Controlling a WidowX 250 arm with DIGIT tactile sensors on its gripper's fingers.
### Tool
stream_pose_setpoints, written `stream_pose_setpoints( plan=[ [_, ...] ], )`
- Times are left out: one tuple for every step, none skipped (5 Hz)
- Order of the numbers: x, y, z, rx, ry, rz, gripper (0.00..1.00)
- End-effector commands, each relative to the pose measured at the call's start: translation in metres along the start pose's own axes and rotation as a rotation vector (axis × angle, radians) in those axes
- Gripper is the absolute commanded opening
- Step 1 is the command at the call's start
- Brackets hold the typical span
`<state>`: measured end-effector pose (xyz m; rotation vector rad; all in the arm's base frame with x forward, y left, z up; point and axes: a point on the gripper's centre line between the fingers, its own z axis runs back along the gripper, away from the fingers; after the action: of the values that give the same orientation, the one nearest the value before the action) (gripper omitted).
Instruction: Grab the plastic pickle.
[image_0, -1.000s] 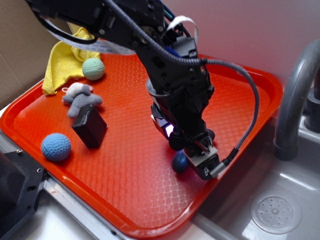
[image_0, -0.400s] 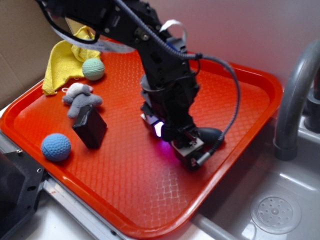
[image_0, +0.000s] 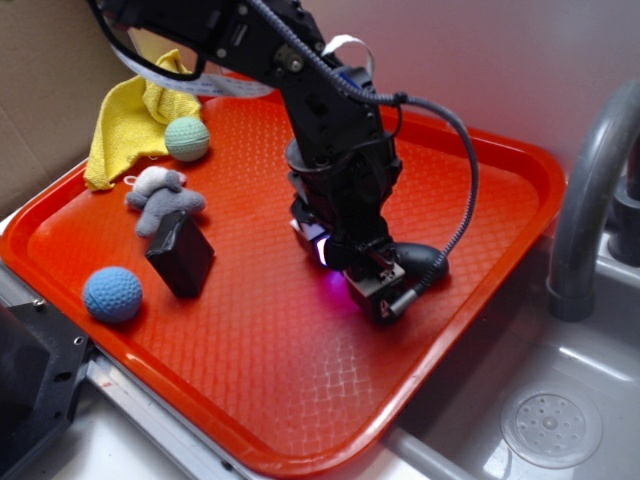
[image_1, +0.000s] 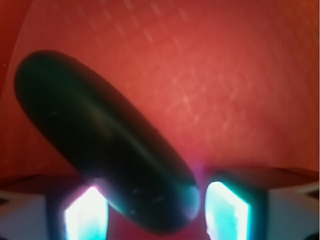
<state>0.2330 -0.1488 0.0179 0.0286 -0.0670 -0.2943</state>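
The plastic pickle (image_1: 100, 135) is a dark blue-green capsule lying aslant on the red tray (image_0: 250, 350). In the exterior view only its rounded end (image_0: 425, 264) shows, sticking out to the right of the wrist. My gripper (image_0: 372, 292) is down at the tray surface, open, with the pickle's near end between its two lit fingers. In the wrist view the gripper (image_1: 157, 210) straddles that end. The left finger (image_1: 85, 212) is against the pickle, and a narrow gap shows before the right finger (image_1: 227, 210).
A black angular block (image_0: 180, 253), a blue crochet ball (image_0: 112, 294), a grey plush toy (image_0: 160, 195), a green crochet ball (image_0: 187, 138) and a yellow cloth (image_0: 125, 125) lie on the tray's left half. A sink with a grey faucet (image_0: 590, 200) is to the right.
The gripper has shifted back and to the left and settled lower over the pickle. The pickle's end that showed below the gripper is now hidden; its other end sticks out at the right.
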Motion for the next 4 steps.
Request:
stream_pose_setpoints(
  plan=[
    [-0.006,0.003,0.034,0.137,-0.088,-0.313,1.0],
    [-0.004,0.012,0.051,0.188,-0.08,-0.307,1.0],
    [-0.002,0.022,0.065,0.151,-0.094,-0.278,1.0],
    [0.008,0.016,0.061,0.076,-0.106,-0.338,1.0]
  ],
)
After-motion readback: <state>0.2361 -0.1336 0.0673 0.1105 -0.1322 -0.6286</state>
